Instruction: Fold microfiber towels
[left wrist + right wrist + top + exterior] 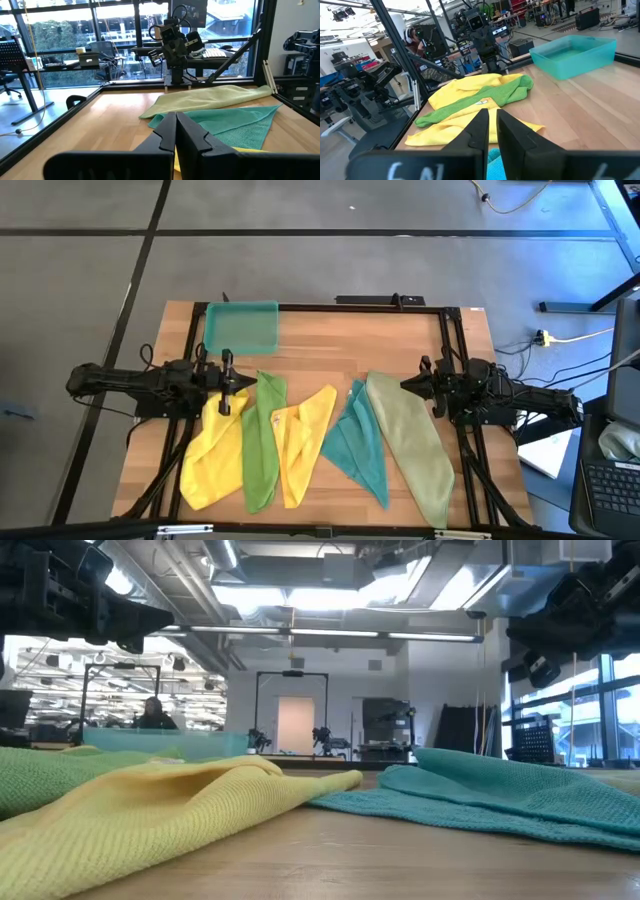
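Observation:
Five microfiber towels lie crumpled side by side on the wooden table [330,355]. From left to right they are a yellow one [212,452], a bright green one [262,442], a second yellow one [303,435], a teal one [358,442] and a pale olive-green one [412,448]. My left gripper [250,383] hangs level above the far ends of the left yellow and green towels, its fingers [167,131] shut together. My right gripper [408,385] hangs level above the olive towel's far end, with a narrow gap between its fingers [481,125]. Neither holds anything.
A translucent teal tray [241,326] stands at the table's far left, just beyond my left gripper. Bare wood lies between the tray and the table's far right corner. A black frame [445,340] runs along the table's edges. A person sits in the room behind [153,713].

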{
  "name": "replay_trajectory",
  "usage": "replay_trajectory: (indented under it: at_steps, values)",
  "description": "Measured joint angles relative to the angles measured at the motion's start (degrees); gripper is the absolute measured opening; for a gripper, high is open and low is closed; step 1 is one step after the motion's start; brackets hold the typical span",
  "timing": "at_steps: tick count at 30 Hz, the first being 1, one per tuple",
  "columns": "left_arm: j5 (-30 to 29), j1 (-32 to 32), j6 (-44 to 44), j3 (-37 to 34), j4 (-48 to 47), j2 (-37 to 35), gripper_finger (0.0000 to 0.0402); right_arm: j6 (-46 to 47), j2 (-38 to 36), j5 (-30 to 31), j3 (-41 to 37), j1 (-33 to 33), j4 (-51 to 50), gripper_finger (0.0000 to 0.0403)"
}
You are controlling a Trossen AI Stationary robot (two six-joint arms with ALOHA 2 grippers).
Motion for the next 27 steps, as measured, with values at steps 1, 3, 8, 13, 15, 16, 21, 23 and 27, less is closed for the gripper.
replay_trajectory:
  at_steps: [1, 3, 8, 13, 15, 16, 21, 23, 27]
  values:
    - [0.0, 0.0, 0.0, 0.0, 0.0, 0.0, 0.0, 0.0, 0.0, 0.0, 0.0, 0.0, 0.0, 0.0039]
    - [0.0, 0.0, 0.0, 0.0, 0.0, 0.0, 0.0, 0.0, 0.0, 0.0, 0.0, 0.0, 0.0, 0.0039]
    - [0.0, 0.0, 0.0, 0.0, 0.0, 0.0, 0.0, 0.0, 0.0, 0.0, 0.0, 0.0, 0.0, 0.0039]
    - [0.0, 0.0, 0.0, 0.0, 0.0, 0.0, 0.0, 0.0, 0.0, 0.0, 0.0, 0.0, 0.0, 0.0039]
    - [0.0, 0.0, 0.0, 0.0, 0.0, 0.0, 0.0, 0.0, 0.0, 0.3, 0.0, 0.0, 0.2, 0.0039]
    - [0.0, 0.0, 0.0, 0.0, 0.0, 0.0, 0.0, 0.0, 0.0, 0.9, 0.0, 0.0, 0.4, 0.0039]
    - [0.0, 0.0, 0.0, 0.0, 0.0, 0.0, 0.0, 3.0, 0.0, 1.5, 0.0, 0.0, 3.1, 0.0039]
    - [0.0, 0.0, 0.0, 0.0, 0.0, 0.0, 0.0, 6.2, 0.0, 1.7, 0.0, 0.0, 6.5, 0.0039]
    - [0.0, 0.0, 0.0, 0.0, 0.0, 0.0, 0.0, 4.8, 0.0, 7.7, 0.0, 0.0, 13.6, 0.0039]
